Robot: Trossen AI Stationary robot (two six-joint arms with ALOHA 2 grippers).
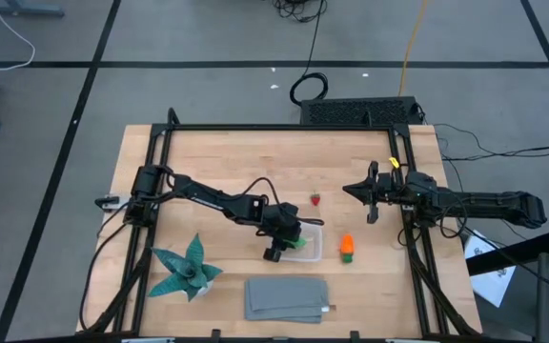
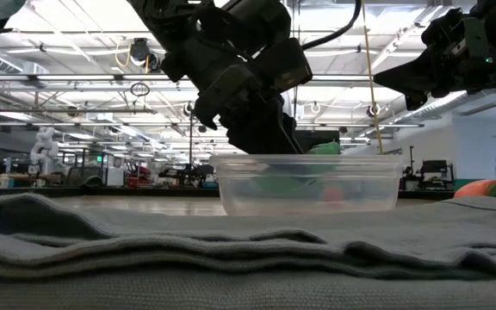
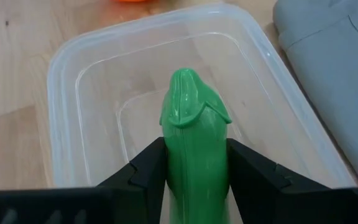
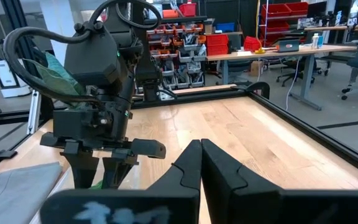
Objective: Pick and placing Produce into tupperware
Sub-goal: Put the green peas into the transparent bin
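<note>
My left gripper (image 1: pixel 284 244) (image 3: pixel 196 149) stands over the clear tupperware (image 1: pixel 307 244) (image 3: pixel 86 93) (image 2: pixel 308 182), shut on the long green pod (image 3: pixel 194 124) (image 1: pixel 298 243). The red strawberry piece (image 1: pixel 315 200) lies on the table beyond the tupperware. The orange carrot piece with its green top (image 1: pixel 347 248) (image 2: pixel 482 187) lies just to the tupperware's right. My right gripper (image 1: pixel 371 193) (image 4: pixel 201 163) hovers shut near the table's right side, away from all of them. My left gripper pinches the green pod between its two fingers (image 3: pixel 146 163), one on each long side of the pod's body (image 3: pixel 194 168). The fingers lie along the pod and come slanting down from above. The pod's pointed end (image 3: pixel 188 84) sticks out past the fingertips over the tupperware's open inside.
A flat grey folded cloth (image 1: pixel 287 298) (image 3: pixel 328 74) lies near the front edge, close to the tupperware. A teal spiky leaf plant (image 1: pixel 187 270) stands at front left. A black frame (image 1: pixel 284 127) borders the table; bare wood shows at far centre.
</note>
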